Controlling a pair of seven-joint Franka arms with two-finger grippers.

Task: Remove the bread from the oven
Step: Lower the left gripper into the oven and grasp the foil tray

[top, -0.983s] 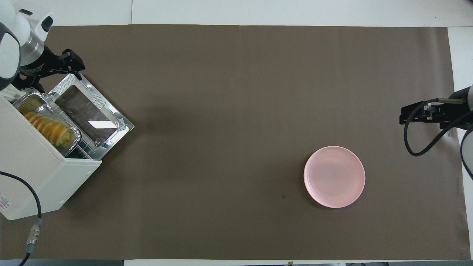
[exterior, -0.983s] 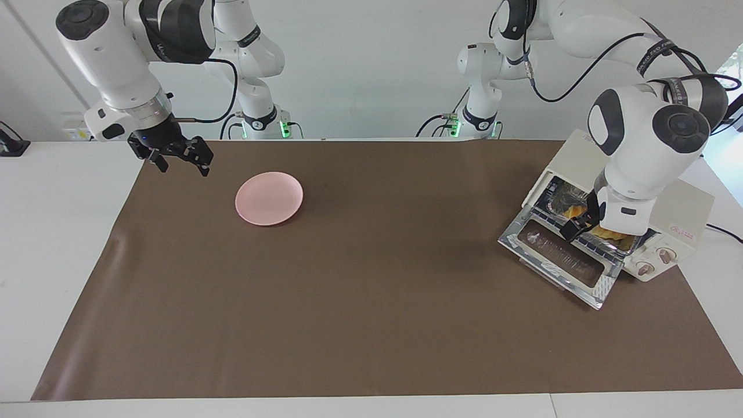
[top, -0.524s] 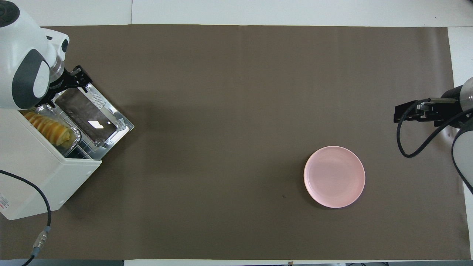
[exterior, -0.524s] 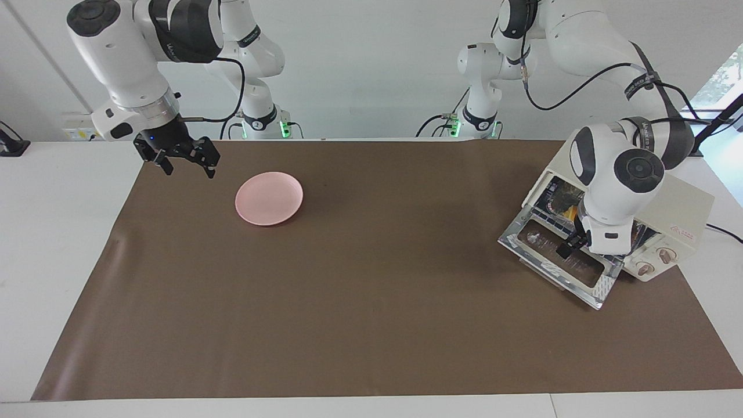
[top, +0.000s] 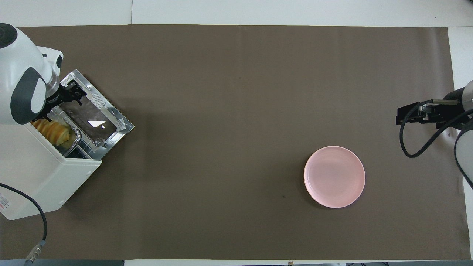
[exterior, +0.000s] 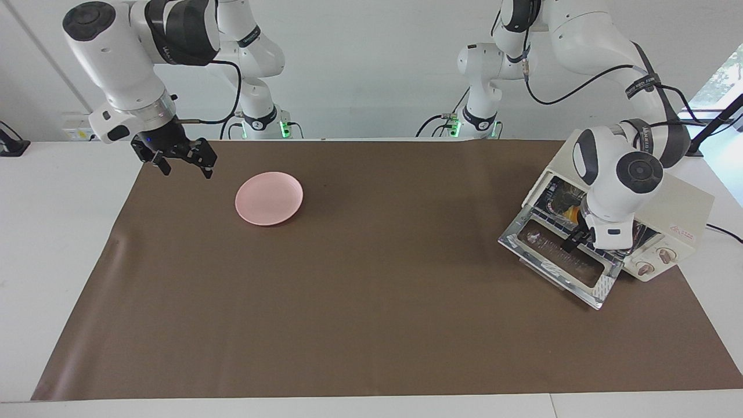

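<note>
The cream-white oven (exterior: 679, 212) (top: 35, 173) stands at the left arm's end of the table with its glass door (exterior: 560, 261) (top: 92, 116) folded down open. The golden ridged bread (top: 55, 131) lies in a foil tray (top: 76, 137) on the rack at the oven's mouth. In the facing view only a yellow bit of the bread (exterior: 572, 213) shows past the arm. My left gripper (exterior: 573, 242) (top: 72, 93) hangs low over the open door, just in front of the mouth and beside the bread. My right gripper (exterior: 181, 161) (top: 408, 114) is open and empty, up in the air beside the pink plate.
A pink plate (exterior: 269, 198) (top: 334, 176) lies on the brown mat toward the right arm's end. The oven's two knobs (exterior: 655, 261) face away from the robots. A black cable (top: 37, 221) runs from the oven off the table's edge.
My left gripper has moved from beside the door's corner to over the door, close to the oven's mouth, and now covers part of the bread. The right gripper has barely shifted.
</note>
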